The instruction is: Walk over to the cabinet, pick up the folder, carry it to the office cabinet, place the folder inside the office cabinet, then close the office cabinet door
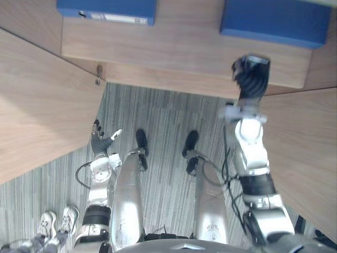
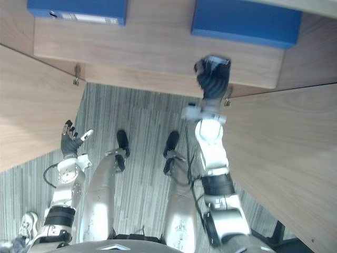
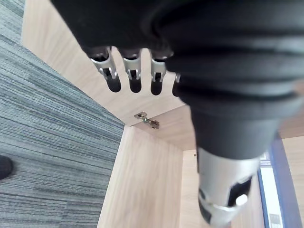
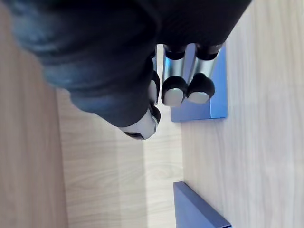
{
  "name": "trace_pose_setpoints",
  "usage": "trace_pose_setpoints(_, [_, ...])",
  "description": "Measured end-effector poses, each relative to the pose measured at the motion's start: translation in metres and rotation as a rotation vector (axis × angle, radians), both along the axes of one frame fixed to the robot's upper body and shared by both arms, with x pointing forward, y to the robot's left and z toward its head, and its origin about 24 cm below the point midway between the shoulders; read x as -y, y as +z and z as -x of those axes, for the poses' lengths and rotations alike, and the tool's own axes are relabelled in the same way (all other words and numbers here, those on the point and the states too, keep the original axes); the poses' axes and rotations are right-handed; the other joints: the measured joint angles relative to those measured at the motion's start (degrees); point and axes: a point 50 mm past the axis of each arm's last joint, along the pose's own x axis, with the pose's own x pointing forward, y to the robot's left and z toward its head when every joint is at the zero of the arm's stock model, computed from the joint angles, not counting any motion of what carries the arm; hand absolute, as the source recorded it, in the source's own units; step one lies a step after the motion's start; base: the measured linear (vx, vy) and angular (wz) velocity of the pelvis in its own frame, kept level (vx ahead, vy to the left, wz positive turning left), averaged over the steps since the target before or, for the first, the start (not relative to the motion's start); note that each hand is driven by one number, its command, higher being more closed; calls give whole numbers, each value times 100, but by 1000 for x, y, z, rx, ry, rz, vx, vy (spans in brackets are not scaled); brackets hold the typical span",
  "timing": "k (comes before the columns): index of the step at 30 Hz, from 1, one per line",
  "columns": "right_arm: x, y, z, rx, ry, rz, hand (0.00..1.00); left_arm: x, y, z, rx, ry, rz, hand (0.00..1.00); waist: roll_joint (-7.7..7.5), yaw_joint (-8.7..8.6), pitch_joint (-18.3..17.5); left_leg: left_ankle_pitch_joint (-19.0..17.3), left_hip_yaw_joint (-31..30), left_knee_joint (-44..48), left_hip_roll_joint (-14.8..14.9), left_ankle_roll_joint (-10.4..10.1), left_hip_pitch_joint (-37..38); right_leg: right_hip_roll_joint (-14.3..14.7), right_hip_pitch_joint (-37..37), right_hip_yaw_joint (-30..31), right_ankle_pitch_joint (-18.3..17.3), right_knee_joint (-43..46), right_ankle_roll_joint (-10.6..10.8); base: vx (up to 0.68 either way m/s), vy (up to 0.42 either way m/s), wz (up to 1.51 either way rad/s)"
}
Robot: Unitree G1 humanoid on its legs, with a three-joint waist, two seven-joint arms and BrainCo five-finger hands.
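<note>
Placement: two blue folders rest well apart on the office cabinet's shelf (image 1: 174,47). I judge the right folder (image 1: 275,21) to be the task's, set inside so both open doors can swing shut. The right hand (image 1: 251,74) hangs just before the shelf edge, loosely curled and empty. The left hand (image 1: 101,141) hangs low beside the left door (image 1: 42,105), fingers relaxed and empty. The left folder (image 1: 108,10) carries a white spine label (image 1: 118,19); its print is illegible.
</note>
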Motion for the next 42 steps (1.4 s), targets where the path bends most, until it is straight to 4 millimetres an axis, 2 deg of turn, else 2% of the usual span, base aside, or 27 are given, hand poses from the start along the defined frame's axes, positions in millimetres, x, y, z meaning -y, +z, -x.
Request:
trace_pose_setpoints(4, [-13,-33,25,-73,16,50,100,-1,-20,16,-82,-2,-1,0,-52,-11,-213,-205,157,43,146,65,765,170,794,103,64,-263,92,102,5,-27])
trace_pose_setpoints(5, [-17,-47,29,-127,21,65,100,-2,-31,23,-131,4,-2,0,-111,2,-356,-275,258,-4,187,60,1053,222,1033,165,68,-378,110,121,8,-33])
trace_pose_setpoints(7, [-18,-69,40,-214,26,67,100,-2,-48,37,-206,14,5,0,-130,-41,-613,-379,339,-64,226,47,1409,292,1391,199,53,-599,142,92,8,-29])
trace_pose_setpoints(9, [-18,-111,49,-392,28,78,100,-6,-69,56,-312,24,9,0,-234,-101,-964,-430,479,-298,238,10,1886,366,1805,330,99,-927,162,107,4,-29])
trace_pose_setpoints(10, [-18,-123,52,-442,24,79,100,-6,-74,59,-339,21,5,0,-245,-119,-1017,-428,517,-363,237,6,2022,382,1934,345,144,-1030,199,119,-2,-25])
trace_pose_setpoints(12, [-12,-172,59,-666,17,99,100,-7,-94,73,-444,7,11,0,-272,-210,-1247,-388,571,-706,154,-59,2473,432,2414,403,322,-1527,232,109,4,-15])
trace_pose_setpoints(13, [-10,-185,60,-727,10,106,100,-7,-98,76,-468,8,11,0,-267,-245,-1314,-373,582,-780,138,-73,2545,447,2519,414,379,-1669,240,116,15,-12])
trace_pose_setpoints(15, [-2,-226,69,-933,-17,130,100,-12,-109,86,-541,-5,-11,0,-287,-315,-1442,-248,673,-1134,31,-83,2881,473,2931,478,675,-2254,264,105,8,-12])
trace_pose_setpoints(20, [13,-272,90,-1187,-63,136,100,-21,-124,105,-641,-8,-22,0,-289,-356,-1614,-85,784,-1626,-179,-87,3503,470,3547,647,952,-2892,316,55,-7,-9])
trace_pose_setpoints(24, [17,-294,106,-1319,-73,149,100,-20,-136,124,-727,-22,-8,0,-326,-362,-1873,-56,798,-1828,-275,-104,3813,447,3828,708,1014,-3094,340,0,8,-7])
trace_pose_setpoints(25, [17,-298,109,-1344,-72,149,0,-20,-139,130,-748,-24,-3,0,-349,-360,-1928,-43,802,-1911,-303,-107,3868,439,3849,755,1026,-3120,342,-50,15,-17])
trace_pose_setpoints(28, [23,-307,117,-1414,-96,125,0,-17,-148,142,-813,-48,4,0,-402,-352,-1995,-26,777,-2093,-430,-178,4033,376,3903,837,1049,-3172,365,-92,21,-14])
trace_pose_setpoints(30, [27,-312,124,-1457,-118,103,0,-17,-154,154,-863,-48,19,0,-430,-317,-2025,2,655,-2238,-556,-177,4154,341,3904,973,1030,-3172,374,-108,21,-26])
trace_pose_setpoints(33, [31,-322,139,-1528,-138,73,0,-18,-158,164,-904,-51,30,0,-454,-357,-2124,83,545,-2431,-684,-149,4250,275,3938,973,1024,-3176,384,-60,13,-2])
trace_pose_setpoints(42, [39,-332,157,-1607,-200,-52,0,-17,-161,169,-931,-70,18,0,-462,-387,-2203,243,590,-2914,-863,-88,4750,190,4198,1051,962,-3151,471,1,4,-2])
